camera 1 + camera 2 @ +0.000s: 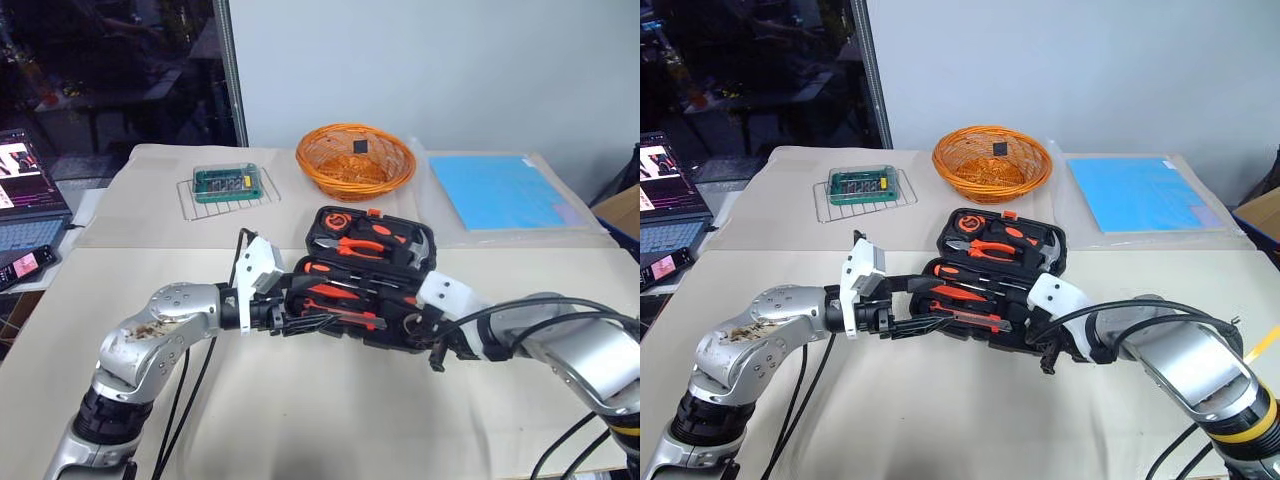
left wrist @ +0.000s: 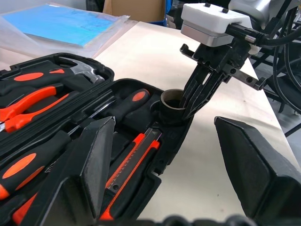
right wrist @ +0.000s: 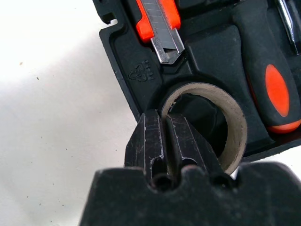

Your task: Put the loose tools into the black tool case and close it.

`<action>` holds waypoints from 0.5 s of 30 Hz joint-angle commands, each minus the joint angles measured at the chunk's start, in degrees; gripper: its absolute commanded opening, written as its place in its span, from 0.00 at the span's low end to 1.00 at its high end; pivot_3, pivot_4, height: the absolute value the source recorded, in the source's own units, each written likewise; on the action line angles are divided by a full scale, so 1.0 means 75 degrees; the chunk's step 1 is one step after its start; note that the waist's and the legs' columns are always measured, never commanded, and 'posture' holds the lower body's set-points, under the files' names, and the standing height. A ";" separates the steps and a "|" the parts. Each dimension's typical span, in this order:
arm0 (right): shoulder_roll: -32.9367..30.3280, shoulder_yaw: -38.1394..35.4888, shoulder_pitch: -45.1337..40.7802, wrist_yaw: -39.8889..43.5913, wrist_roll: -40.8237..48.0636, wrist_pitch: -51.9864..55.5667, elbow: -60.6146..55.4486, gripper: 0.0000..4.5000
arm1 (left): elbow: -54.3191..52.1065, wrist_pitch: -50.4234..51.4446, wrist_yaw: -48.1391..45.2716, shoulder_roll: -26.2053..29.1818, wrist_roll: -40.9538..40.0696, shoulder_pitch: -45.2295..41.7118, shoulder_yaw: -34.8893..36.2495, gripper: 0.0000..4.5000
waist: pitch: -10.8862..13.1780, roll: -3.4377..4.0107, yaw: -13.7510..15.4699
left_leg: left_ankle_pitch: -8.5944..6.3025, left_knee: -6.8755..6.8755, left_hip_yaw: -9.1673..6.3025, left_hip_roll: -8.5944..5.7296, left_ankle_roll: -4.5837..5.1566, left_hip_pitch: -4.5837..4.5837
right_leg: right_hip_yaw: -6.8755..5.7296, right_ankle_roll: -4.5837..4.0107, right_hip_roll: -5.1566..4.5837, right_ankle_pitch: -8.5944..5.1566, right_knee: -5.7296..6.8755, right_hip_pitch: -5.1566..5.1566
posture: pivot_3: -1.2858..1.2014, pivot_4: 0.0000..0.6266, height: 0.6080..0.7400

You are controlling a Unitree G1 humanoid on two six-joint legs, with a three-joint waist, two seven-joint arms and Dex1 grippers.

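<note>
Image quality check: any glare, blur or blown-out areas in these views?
Right wrist view: the table is washed out to near white, and the right hand is a soft, dark mass close to the lens, shut on the tape roll. Left wrist view: the left hand's fingers are blurred up close; the black tool case is sharp. Head views: evenly lit, window dark.

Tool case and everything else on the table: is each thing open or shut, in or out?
Black tool case: open, lying flat.
Tape roll: in its corner slot, wall pinched by the right hand.
Utility knife: in its slot.
Right hand: shut on the tape roll.
Left hand: open, holding nothing.
Orange basket: upright.
</note>
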 commanded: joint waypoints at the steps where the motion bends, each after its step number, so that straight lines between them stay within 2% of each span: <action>1: -0.0067 0.0245 -0.0109 -0.0017 -0.0202 -0.0246 0.0171 0.00 | -0.0287 -0.0128 0.0071 0.0028 -0.0040 0.0006 0.0110 0.80 | 0.0001 -0.0001 -0.0006 | 0.0006 -0.0002 -0.0001 0.0008 -0.0011 0.0001 | 0.0001 -0.0009 0.0008 0.0006 0.0000 -0.0003 | 0.52 0.24 1.00; 10: -0.0169 0.0403 -0.0708 0.0013 -0.0396 -0.0384 -0.0128 0.00 | -0.0302 -0.0108 0.0140 0.0052 -0.0067 -0.0003 0.0123 0.80 | 0.0002 0.0001 -0.0002 | 0.0022 -0.0005 0.0004 0.0019 -0.0024 -0.0011 | 0.0013 -0.0025 0.0024 0.0020 0.0013 -0.0032 | 0.52 0.24 1.00; 15: -0.0203 0.0514 -0.0752 0.0036 -0.0404 -0.0407 -0.0144 0.00 | -0.0271 -0.0122 0.0124 0.0064 -0.0065 -0.0015 0.0114 0.80 | 0.0002 0.0001 0.0057 | 0.0018 -0.0017 0.0004 0.0016 -0.0014 -0.0034 | 0.0006 -0.0071 0.0023 0.0035 0.0004 -0.0048 | 0.52 0.24 1.00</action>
